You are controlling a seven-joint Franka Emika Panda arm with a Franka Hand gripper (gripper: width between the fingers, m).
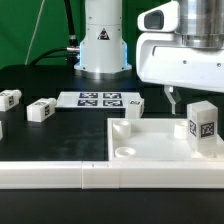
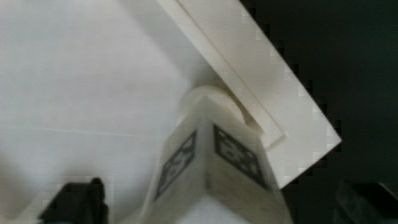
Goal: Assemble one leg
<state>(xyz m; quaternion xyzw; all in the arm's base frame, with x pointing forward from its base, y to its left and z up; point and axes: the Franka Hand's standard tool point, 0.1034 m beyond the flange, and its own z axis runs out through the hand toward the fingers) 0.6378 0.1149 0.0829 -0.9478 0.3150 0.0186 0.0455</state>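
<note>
Farthest from the jaws, at the exterior view's left edge, a small white block (image 1: pixel 10 98) with a marker tag lies on the black desk (image 1: pixel 60 135). A second block (image 1: pixel 42 110) lies a little closer to the jaws. Closer again, the marker board (image 1: pixel 100 100) lies flat in front of the robot base (image 1: pixel 103 45), and a third block (image 1: pixel 132 108) sits just beside the board's end on the jaws' side. A long white rail (image 1: pixel 45 175) runs along the front, and its end seems to meet the big white panel (image 1: pixel 160 148). One round socket (image 1: pixel 125 152) in the panel lies open, to the exterior view's left of the jaws. Beside that socket a short white piece (image 1: pixel 120 127) stands at the panel's corner; what it is cannot be told.

The jaws hang over the panel under the white wrist housing (image 1: pixel 185 50). One finger (image 1: pixel 172 100) shows, and it touches nothing. In the wrist view a dark finger (image 2: pixel 80 200) sits far to one side with nothing gripped, so the jaws are spread and empty.

The leg (image 1: pixel 203 125) stands upright on the panel, near the jaws on the exterior view's right and apart from them, its tag facing the camera. In the wrist view the leg (image 2: pixel 222 150) stands ahead of the jaws at the panel's raised edge, with tags on two faces.
</note>
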